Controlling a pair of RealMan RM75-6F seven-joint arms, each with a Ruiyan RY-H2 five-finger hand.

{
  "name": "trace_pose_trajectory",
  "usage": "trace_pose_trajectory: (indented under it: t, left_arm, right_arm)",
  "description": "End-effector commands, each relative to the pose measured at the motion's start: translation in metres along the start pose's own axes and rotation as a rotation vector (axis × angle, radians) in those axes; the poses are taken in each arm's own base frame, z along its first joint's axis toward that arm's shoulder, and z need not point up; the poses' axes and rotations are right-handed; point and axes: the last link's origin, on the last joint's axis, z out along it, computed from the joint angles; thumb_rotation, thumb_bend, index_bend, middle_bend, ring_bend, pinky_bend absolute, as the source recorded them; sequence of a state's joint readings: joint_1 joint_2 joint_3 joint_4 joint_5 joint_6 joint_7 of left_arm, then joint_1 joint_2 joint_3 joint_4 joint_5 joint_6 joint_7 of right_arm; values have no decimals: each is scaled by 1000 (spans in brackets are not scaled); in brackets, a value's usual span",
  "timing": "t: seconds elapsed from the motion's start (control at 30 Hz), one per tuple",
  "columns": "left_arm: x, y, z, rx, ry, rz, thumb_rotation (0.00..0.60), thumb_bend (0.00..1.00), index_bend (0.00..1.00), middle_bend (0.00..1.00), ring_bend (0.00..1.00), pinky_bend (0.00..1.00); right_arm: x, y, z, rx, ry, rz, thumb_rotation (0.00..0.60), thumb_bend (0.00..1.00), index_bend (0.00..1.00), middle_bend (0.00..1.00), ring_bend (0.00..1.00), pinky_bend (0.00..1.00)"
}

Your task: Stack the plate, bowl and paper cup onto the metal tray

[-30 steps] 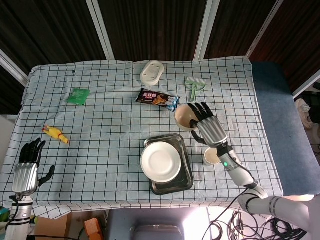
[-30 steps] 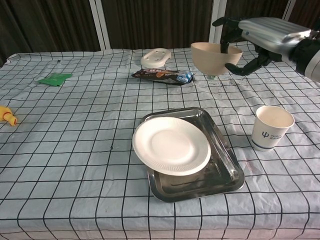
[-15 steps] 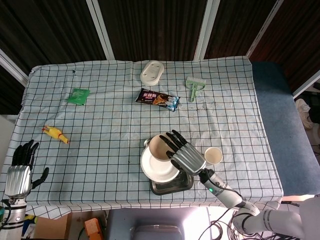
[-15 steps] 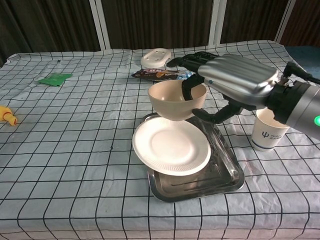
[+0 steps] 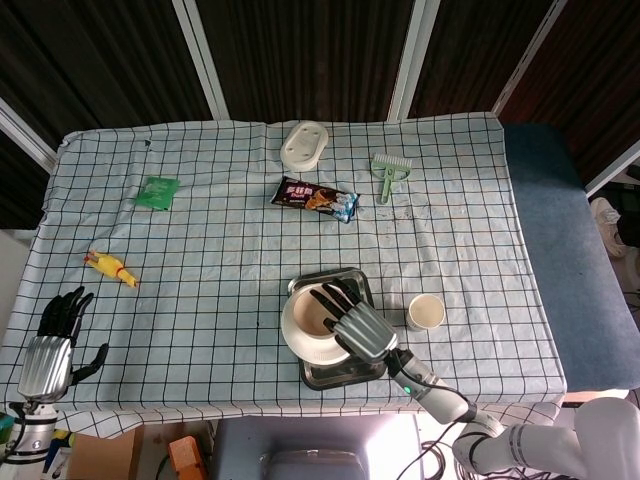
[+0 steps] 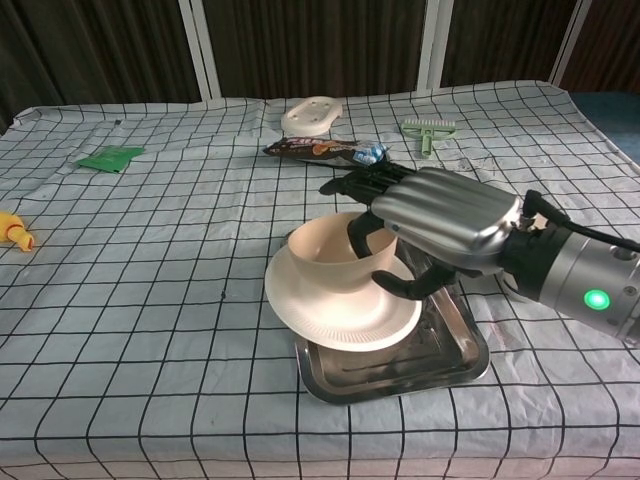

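The right robot hand [image 6: 440,222] is gripping the bowl [image 6: 335,252] by its rim, with dark fingers [image 6: 362,185] hooked over the near edge into the hollow and the thumb pressing against the outer wall. The head view shows the same right robot hand [image 5: 352,320] lying across the bowl [image 5: 312,315], its forearm reaching in from the lower right edge of the counter [image 5: 230,280].

The bowl is sitting upright on the plate [image 6: 330,310]; whether its base is fully resting there or hanging just above cannot be told. The white plate is lying on the metal tray [image 6: 440,350], overhanging the tray's left side. In the head view the plate [image 5: 300,345] is covering most of the metal tray [image 5: 345,280], which is showing at its far and near ends.

The paper cup [image 5: 426,312] is standing upright on the counter just right of the tray, apart from it and untouched.

The left robot hand [image 5: 52,345] is hovering at the lower left corner of the counter, fingers spread and holding nothing.

Farther out, a snack wrapper [image 6: 325,150], a white soap dish [image 6: 310,113] and a green brush [image 6: 428,130] are lying along the far side. A green packet [image 6: 110,157] and a yellow rubber chicken [image 5: 110,268] are lying to the left.
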State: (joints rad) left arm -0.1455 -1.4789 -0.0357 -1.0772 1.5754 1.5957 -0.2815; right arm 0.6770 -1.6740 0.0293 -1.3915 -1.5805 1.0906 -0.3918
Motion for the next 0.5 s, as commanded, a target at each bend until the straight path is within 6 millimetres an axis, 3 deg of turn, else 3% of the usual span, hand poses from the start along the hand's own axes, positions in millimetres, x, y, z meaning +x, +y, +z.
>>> trace_pose_trajectory:
  t: [0.03, 0.1, 0.3, 0.5]
  left_arm:
    - [-2, 1, 1, 0, -9, -6, 600, 333, 0, 0, 0, 0]
    - [-6, 2, 0, -3, -36, -12, 600, 332, 0, 0, 0, 0]
    - [-12, 3, 3, -1, -81, 9, 600, 330, 0, 0, 0, 0]
    - [-16, 4, 1, 3, -105, 14, 600, 330, 0, 0, 0, 0]
  right_arm:
    - [-3, 2, 2, -4, -13, -12, 600, 451, 594, 41, 0, 0]
    - [-4, 3, 4, -8, -27, -5, 600, 433, 561, 41, 0, 0]
    - [-6, 4, 3, -1, -42, 28, 600, 240, 426, 30, 0, 0]
    - [-8, 7, -6, 12, -64, 74, 600, 191, 336, 7, 0, 0]
